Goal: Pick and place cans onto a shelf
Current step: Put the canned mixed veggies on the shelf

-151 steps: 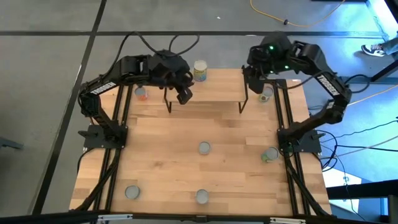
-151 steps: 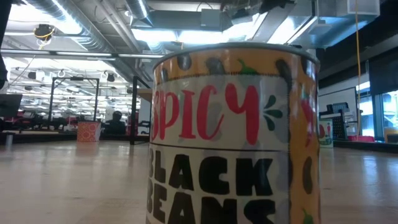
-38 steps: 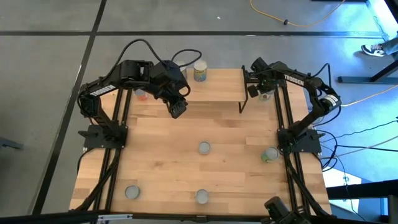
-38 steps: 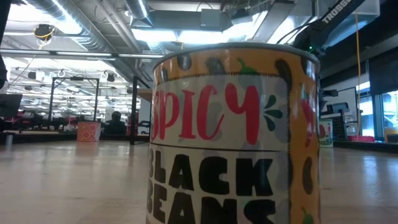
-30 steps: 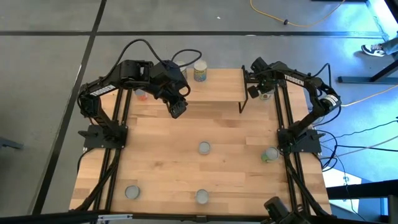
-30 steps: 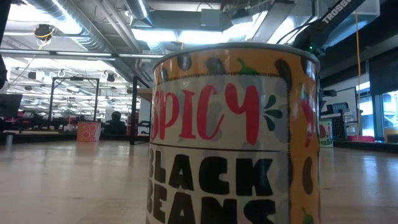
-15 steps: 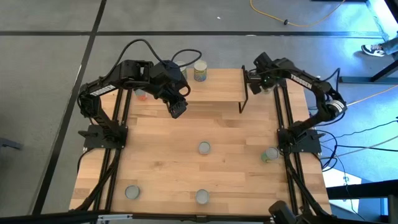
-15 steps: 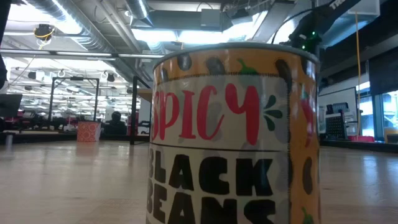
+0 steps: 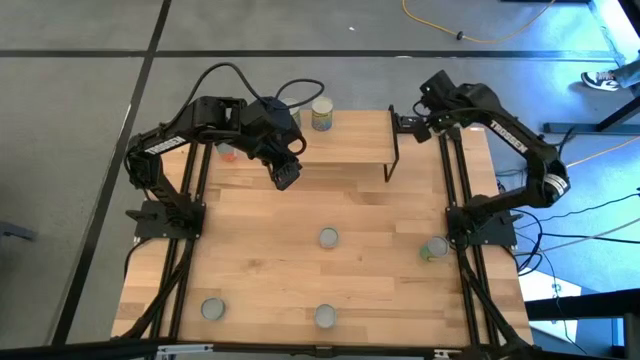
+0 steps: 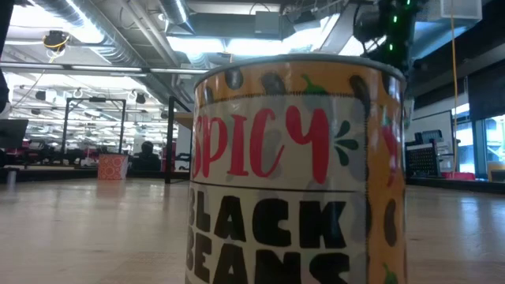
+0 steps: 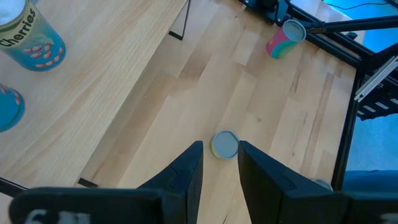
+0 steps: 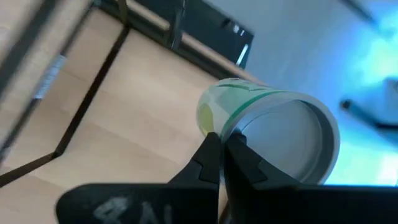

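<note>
Item: green can [image 12: 267, 130] — pinched by its rim in my right claw [image 9: 425, 122], axis tilted, above the table's [image 9: 270, 260] far right corner. Shelf [image 9: 345, 140] lies at its 9 o'clock. Left claw [image 9: 286, 176] — part open, empty.

- "SPICY" in red over "BLACK BEANS" in black: label of the orange can [image 10: 296, 170] closest to the low camera.
- "Cherries", in dark script: label of the blue-green can [image 11: 32, 37] on the shelf [image 11: 93, 93].

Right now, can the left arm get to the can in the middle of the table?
Probably yes. The left gripper hangs open above the table, the middle can shows between its fingers, and nothing stands between them.
</note>
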You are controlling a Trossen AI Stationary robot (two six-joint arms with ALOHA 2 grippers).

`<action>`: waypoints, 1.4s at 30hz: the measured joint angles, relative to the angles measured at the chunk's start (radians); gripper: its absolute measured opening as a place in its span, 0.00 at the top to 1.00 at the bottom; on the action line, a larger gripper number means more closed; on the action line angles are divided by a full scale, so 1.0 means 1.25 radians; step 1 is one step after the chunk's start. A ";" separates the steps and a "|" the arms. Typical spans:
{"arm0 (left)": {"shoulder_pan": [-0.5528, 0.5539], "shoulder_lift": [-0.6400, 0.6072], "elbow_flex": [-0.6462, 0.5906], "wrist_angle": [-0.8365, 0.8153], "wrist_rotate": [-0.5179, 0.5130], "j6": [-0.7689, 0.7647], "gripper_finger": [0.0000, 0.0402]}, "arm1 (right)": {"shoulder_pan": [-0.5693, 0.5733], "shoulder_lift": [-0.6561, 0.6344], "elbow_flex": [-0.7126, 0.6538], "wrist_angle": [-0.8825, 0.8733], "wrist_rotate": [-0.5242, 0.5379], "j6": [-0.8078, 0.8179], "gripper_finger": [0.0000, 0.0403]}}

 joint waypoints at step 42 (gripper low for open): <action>0.000 0.000 0.000 0.000 0.016 -0.007 0.77 | 0.416 0.140 0.410 -0.119 -0.141 -0.119 0.98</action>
